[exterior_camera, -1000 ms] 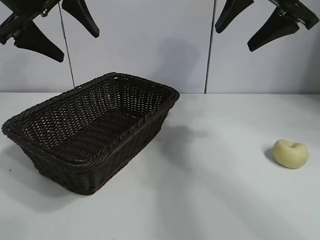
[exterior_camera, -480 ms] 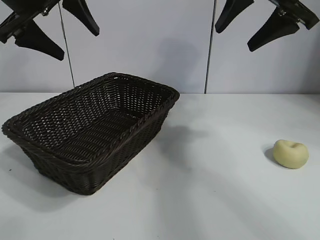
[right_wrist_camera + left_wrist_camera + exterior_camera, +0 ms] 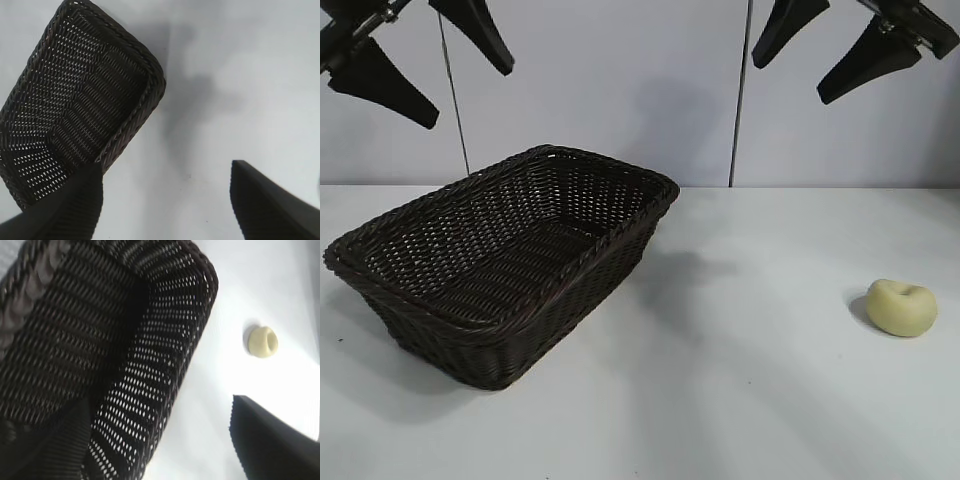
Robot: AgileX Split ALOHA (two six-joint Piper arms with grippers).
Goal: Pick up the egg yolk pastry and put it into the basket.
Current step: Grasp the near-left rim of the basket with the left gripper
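The egg yolk pastry [image 3: 901,307], a small pale yellow bun with a dimple, lies on the white table at the right, well apart from the basket. In the left wrist view the pastry [image 3: 263,341] shows beyond the basket's corner. The dark brown woven basket [image 3: 590,258] stands at the left with nothing in it. High above the basket hangs my left gripper [image 3: 465,95], open and holding nothing. My right gripper [image 3: 790,80] hangs equally high, up and left of the pastry, open and holding nothing. Each wrist view shows its own gripper [image 3: 160,401] [image 3: 166,165] spread wide over the table.
A grey panelled wall [image 3: 620,90] stands behind the table. Bare white tabletop [image 3: 750,330] stretches between basket and pastry. The right wrist view shows the basket [image 3: 135,120] off to one side.
My left gripper has shifted slightly to the left in the exterior view. The right gripper, pastry and basket have stayed put.
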